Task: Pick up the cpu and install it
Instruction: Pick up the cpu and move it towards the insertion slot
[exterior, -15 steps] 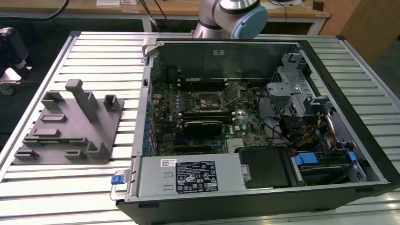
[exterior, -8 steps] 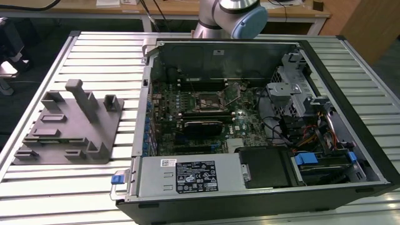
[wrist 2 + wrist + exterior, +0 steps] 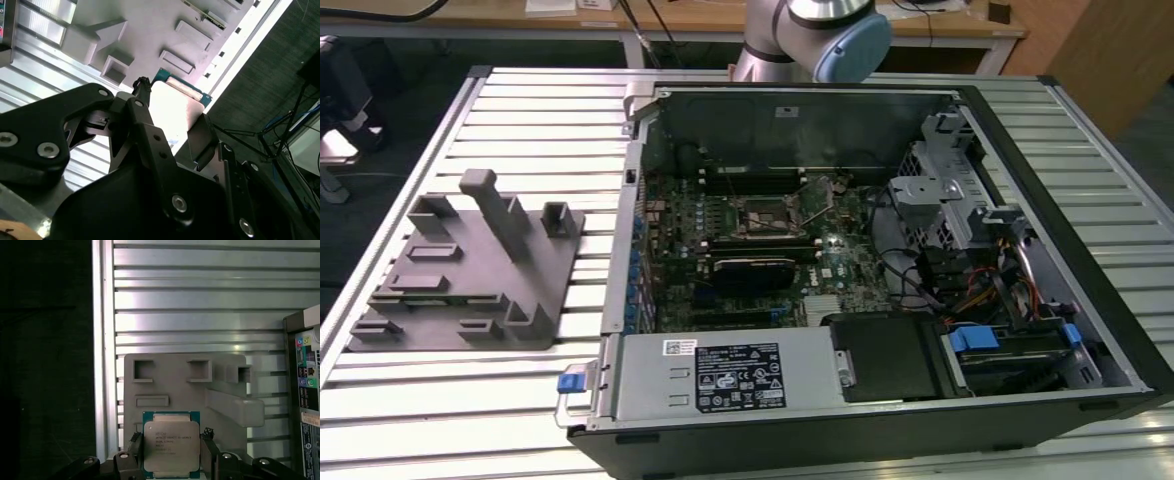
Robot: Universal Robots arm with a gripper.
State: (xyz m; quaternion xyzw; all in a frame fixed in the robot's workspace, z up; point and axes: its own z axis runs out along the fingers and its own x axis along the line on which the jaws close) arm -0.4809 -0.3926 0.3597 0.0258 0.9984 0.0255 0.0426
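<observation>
You have the cpu (image 3: pixel 171 446) pinched at two opposite edges between the gripper's (image 3: pixel 171 436) black fingers (image 3: pixel 207 439), its silver face towards the first wrist view. Beyond it lies the grey fixture (image 3: pixel 220 405) on the slatted table (image 3: pixel 200 320). The open computer case (image 3: pixel 1067 200) stands at the exterior view's right of that fixture.

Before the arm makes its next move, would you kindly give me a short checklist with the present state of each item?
1. The gripper has the cpu between its fingers, one on each side: ok.
2. The cpu hangs clear above the grey fixture: ok.
3. The cpu is level in the grip: ok.
4. The computer case lies open, socket exposed: ok.
5. The socket is empty and unlatched: cannot tell.
</observation>
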